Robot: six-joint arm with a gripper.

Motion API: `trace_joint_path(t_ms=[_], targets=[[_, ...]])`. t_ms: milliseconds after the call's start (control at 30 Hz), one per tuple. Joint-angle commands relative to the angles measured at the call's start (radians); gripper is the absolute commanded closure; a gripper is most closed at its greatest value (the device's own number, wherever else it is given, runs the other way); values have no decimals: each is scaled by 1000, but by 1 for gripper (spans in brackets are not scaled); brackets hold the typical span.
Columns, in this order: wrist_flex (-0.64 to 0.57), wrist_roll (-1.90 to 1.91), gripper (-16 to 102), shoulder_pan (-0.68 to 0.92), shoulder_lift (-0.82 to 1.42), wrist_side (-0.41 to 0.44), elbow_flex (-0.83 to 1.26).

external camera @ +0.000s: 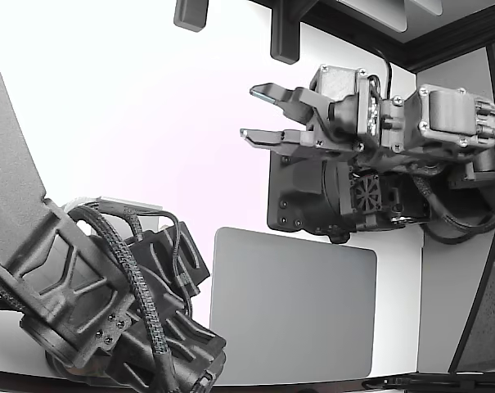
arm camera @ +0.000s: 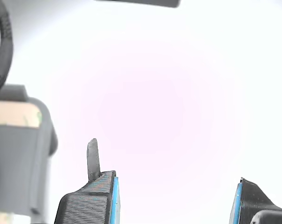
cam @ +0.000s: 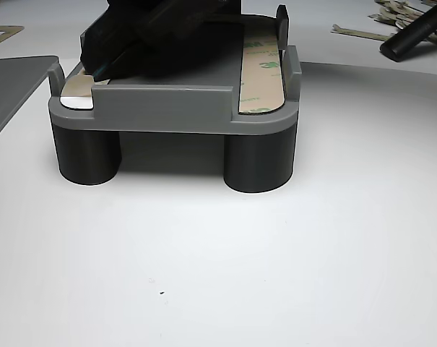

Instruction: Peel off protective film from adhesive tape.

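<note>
A grey fixture on round legs carries a tan adhesive tape strip with printed film along one side. A second strip's pale end shows at the opposite side, under a dark arm part resting on the fixture. My gripper hangs open above the white table, well apart from the fixture. In the wrist view my gripper is open, with blue pads. A thin grey sliver sticks up from one fingertip. The fixture sits off to the side.
A second arm fills the exterior view's lower left, over the fixture. A grey mat lies near the front edge. Several loose film strips and a black rod lie behind the fixture.
</note>
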Motion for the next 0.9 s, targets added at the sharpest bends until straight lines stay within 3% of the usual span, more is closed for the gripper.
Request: trace_joint_path(t_ms=[0, 133, 867], targets=[[9, 49, -14, -221, 32, -221, 8], [-3, 23, -10, -310, 29, -316, 100], [-6, 23, -14, -308, 32, -316, 103]])
